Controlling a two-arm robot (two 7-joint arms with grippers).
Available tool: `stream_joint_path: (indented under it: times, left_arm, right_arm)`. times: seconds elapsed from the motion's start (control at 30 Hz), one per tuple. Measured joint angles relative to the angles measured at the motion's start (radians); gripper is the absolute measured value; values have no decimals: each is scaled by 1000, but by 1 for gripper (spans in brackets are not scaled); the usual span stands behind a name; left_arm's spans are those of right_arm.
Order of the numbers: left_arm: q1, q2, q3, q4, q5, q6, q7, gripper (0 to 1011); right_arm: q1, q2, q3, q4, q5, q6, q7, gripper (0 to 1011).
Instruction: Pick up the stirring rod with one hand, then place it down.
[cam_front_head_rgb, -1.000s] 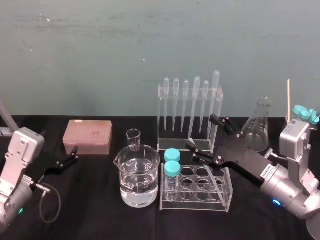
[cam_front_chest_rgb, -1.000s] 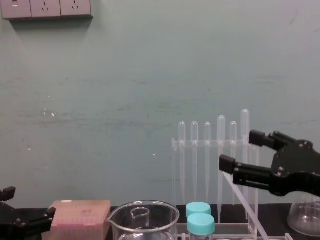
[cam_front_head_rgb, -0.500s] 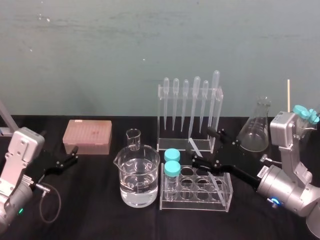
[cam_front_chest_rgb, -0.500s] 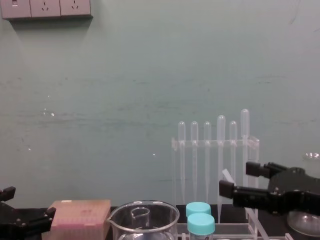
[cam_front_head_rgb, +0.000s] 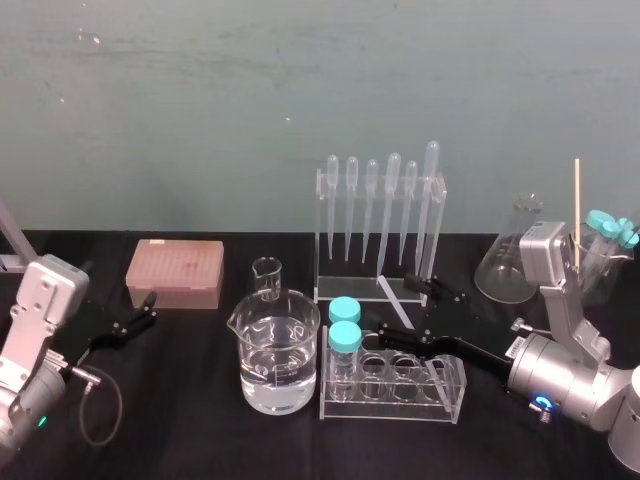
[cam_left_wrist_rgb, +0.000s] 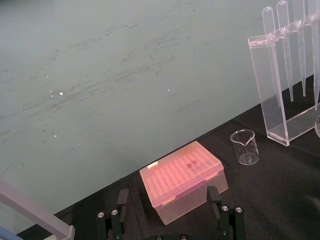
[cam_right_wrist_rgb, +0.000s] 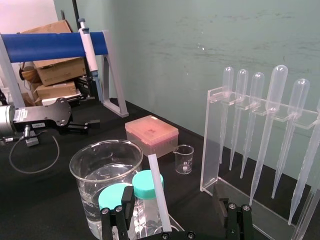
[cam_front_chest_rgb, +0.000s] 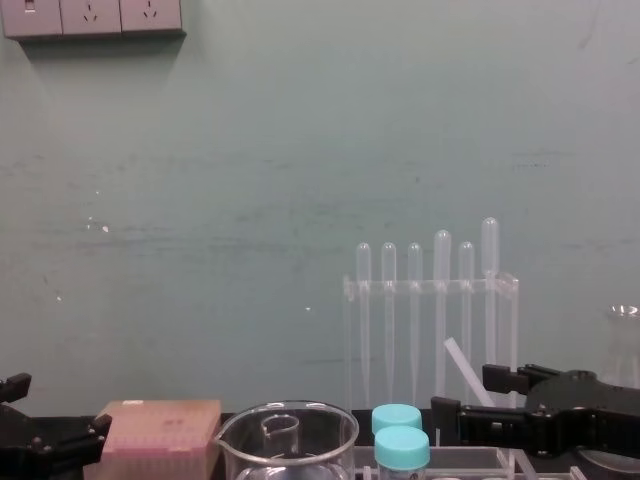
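Right pincer: black two-finger right gripper (cam_front_head_rgb: 397, 308) low between clear pipette rack (cam_front_head_rgb: 326, 240) and clear tube rack (cam_front_head_rgb: 400, 402), fingers wide apart, clamping nothing.
Rod: thin translucent-white stirring rod (cam_right_wrist_rgb: 159, 192) tilted between those fingers.
Beaker: large glass beaker (cam_front_head_rgb: 274, 355), clear liquid inside.
Tube rack: two teal-capped tubes (cam_front_head_rgb: 344, 340), left end.
Left pincer: left gripper (cam_front_head_rgb: 130, 322) parked near left, fingers apart.

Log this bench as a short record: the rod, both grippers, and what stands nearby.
Rod: stirring rod tilted, lower end down in the tube rack
Right arm: right gripper open, one finger on each side of the rod, not closed on it
Left arm: left gripper open, parked near the pink box
Nearby: beaker of water, pipette stand, flask
Stage: rod not yet picked up
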Motion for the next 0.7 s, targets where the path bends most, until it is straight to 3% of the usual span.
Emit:
stream_joint_path:
  times: [0.37, 0.7]
  left_arm:
    - [0, 0, 0, 0, 0, 0, 0, 1000]
    - [0, 0, 0, 0, 0, 0, 0, 1000]
  right_arm:
    - [0, 1, -1, -1, 1, -2, 0, 1000]
    - [0, 2, -2, -1, 2, -4, 1, 769]
